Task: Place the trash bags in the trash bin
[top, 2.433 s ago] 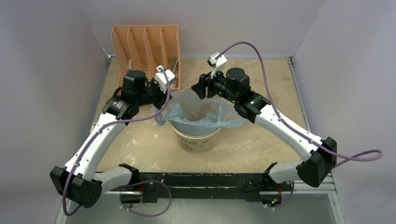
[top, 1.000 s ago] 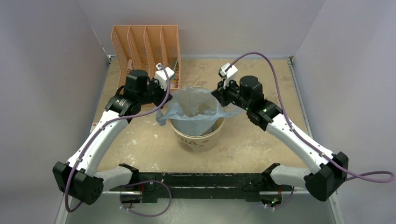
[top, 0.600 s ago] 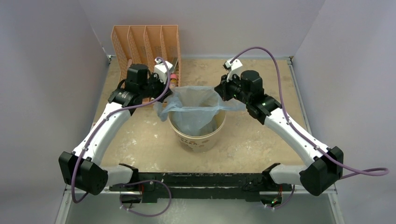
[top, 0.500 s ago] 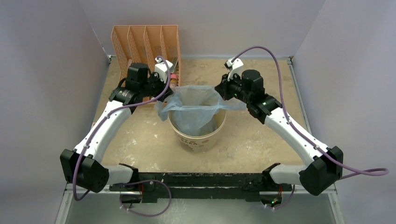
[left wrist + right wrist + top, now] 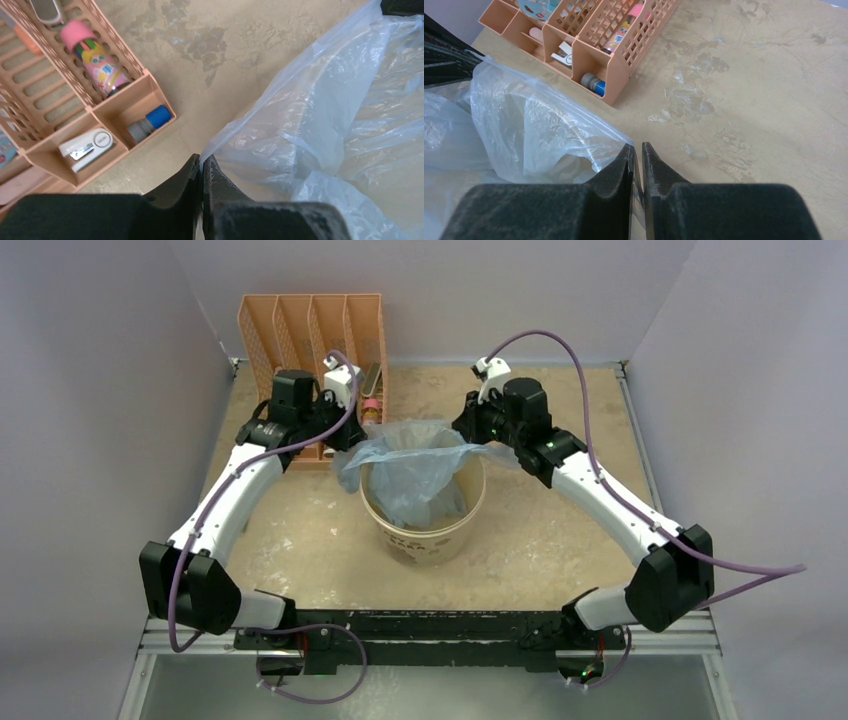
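- You are at the seating step, as I judge it. The trash bag (image 5: 415, 475) hangs with most of its body down inside the trash bin (image 5: 430, 537), while its upper edge is held up across the far side of the rim and a fold spills over the left lip.
- Your left gripper (image 5: 201, 165) is nearly shut on the bag's left edge, with a thin gap between the jaws.
- Your right gripper (image 5: 636, 150) has its jaws narrow with a thin slit between them. The film's right corner runs into that slit, and from above the edge looks drawn taut to it, so I read it as pinched.
- Both arms reach forward with their elbows flared out to the sides. The wrists sit on either side of the bin's far rim, the left one just beside the orange file organizer (image 5: 300, 325).
- The next move likely calls for bringing both edges down to the rim before letting go, so the loose film drops inside rather than onto the table (image 5: 540, 540).
- Watch that the limp film does not cling to a finger and drag back out.
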You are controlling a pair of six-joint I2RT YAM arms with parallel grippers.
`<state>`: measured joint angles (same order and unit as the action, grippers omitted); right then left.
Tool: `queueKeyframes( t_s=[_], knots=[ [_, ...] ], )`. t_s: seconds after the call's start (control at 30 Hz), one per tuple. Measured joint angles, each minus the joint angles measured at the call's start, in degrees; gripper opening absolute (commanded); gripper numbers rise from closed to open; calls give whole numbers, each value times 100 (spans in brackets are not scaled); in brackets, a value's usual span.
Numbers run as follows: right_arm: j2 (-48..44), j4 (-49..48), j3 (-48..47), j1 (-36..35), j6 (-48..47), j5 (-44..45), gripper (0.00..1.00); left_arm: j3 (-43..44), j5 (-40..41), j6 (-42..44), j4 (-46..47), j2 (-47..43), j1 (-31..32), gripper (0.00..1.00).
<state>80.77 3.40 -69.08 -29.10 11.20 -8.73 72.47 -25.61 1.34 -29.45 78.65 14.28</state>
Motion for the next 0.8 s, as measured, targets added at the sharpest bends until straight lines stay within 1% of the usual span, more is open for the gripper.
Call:
queueKeyframes(
  t_s=[0.07, 0.2, 0.33, 0.47, 0.53, 0.6, 0.7, 0.8],
  knots=[
    [-4, 20, 0, 4, 17, 0, 15, -94, -24, -120, -4, 0, -9, 10],
    [-31, 0, 57, 22, 26, 0, 20, -330, -164, -334, -22, -4, -13, 15],
    [-192, -61, 317, 61, 59, 24, 31, -741, -219, -535, -31, -79, -17, 15],
    [-249, 37, 387, 68, 122, 92, 46, -957, -181, -660, -111, -168, -24, 16],
    [-249, 83, 387, 66, 157, 179, 49, -960, -116, -691, -153, -210, -31, 16],
    [-251, 114, 387, 66, 177, 332, 51, -960, -28, -734, -164, -280, -35, 18],
    [-262, 197, 387, 59, 234, 704, 59, -960, 170, -824, -177, -402, -37, 20],
    [-326, 385, 385, 50, 295, 1134, 65, -960, 483, -935, -201, -527, -37, 23]
  ],
)
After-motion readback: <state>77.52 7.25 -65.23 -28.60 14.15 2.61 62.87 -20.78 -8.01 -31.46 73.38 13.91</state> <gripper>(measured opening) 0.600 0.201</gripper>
